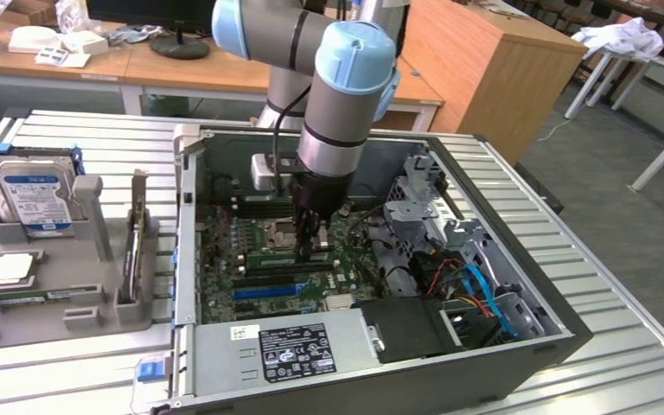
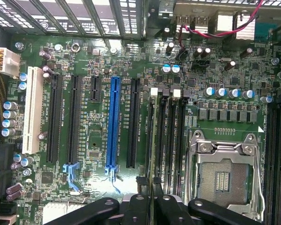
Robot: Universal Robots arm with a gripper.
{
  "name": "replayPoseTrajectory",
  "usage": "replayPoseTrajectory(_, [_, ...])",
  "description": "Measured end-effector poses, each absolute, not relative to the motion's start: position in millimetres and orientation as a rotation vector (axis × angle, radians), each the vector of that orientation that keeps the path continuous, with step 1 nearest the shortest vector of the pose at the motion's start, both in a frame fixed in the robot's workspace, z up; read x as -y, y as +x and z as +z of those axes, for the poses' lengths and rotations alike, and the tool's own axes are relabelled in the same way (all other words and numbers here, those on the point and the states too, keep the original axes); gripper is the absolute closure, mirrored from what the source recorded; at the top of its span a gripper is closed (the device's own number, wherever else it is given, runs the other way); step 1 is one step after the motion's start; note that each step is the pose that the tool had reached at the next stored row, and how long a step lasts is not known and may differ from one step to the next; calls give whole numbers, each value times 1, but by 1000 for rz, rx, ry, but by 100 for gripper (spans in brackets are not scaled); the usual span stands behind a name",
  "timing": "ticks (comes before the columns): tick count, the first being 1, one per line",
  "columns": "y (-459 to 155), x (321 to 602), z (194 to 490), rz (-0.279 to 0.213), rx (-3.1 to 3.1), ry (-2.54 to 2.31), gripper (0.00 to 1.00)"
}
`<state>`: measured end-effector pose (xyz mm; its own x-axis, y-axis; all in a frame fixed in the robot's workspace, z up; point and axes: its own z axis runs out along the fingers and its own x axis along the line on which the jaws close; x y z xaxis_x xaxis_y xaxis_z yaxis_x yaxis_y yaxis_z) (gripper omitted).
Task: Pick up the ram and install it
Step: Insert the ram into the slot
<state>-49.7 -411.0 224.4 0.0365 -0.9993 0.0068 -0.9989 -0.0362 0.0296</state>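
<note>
End effector grips the ram edge-down at the memory slots beneath it. I judge pickup done, seating unconfirmed.

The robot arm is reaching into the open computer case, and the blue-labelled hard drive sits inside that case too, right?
Not quite. The arm does reach into the open computer case, but the blue-labelled hard drive stands in a grey holder outside it, on the exterior view's left. The exterior view shows this.
</note>
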Motion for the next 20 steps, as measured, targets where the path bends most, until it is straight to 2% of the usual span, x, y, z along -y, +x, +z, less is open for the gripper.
replayPoseTrajectory(20, [-49, 411, 224, -24, 2162, 2243, 87])
